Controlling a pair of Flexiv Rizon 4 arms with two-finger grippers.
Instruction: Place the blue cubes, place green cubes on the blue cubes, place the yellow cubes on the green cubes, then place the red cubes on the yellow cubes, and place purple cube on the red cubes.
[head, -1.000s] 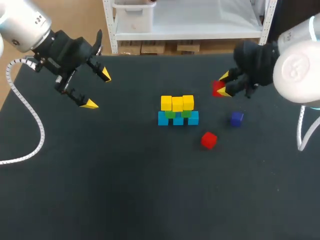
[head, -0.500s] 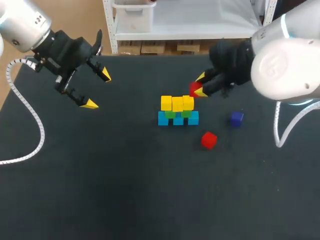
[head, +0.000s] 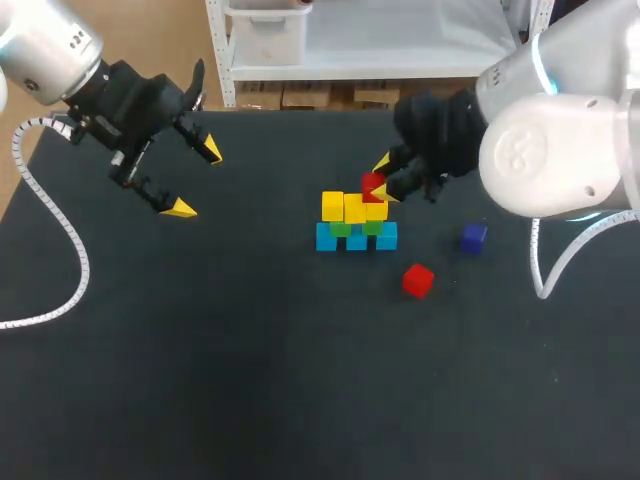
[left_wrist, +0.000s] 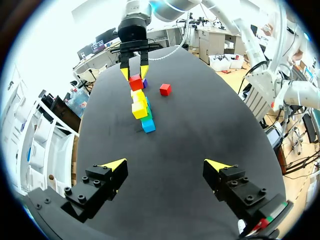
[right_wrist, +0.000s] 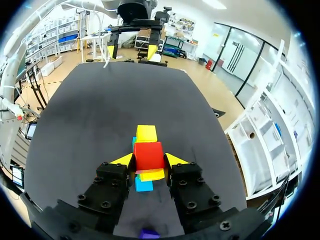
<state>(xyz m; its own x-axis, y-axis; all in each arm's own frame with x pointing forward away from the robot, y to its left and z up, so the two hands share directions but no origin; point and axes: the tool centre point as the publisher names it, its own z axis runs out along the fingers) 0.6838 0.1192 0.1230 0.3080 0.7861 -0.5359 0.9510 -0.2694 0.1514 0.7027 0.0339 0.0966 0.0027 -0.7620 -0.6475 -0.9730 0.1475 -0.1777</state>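
Right gripper (head: 378, 180) is clamping a red cube (head: 372, 185) between narrowly spaced fingers, and over the last second it has been carrying it in from the right side to just above the right end of the yellow cubes (head: 354, 207). That means the red layer is about to start; no red is sitting on yellow yet, as I judge it. Left gripper (head: 196, 180) is hanging spread wide and empty at the far left, not shifting at all. Stack is sitting mid-table (head: 250, 380): blue cubes (head: 356, 238) at the base, green cubes (head: 341, 229) mostly hiding under yellow. Loose red cube (head: 418, 280) and purple cube (head: 474, 236) are waiting right of the stack. Cannot tell whether the held cube is touching yellow; in the right wrist view it is covering the stack's near part.
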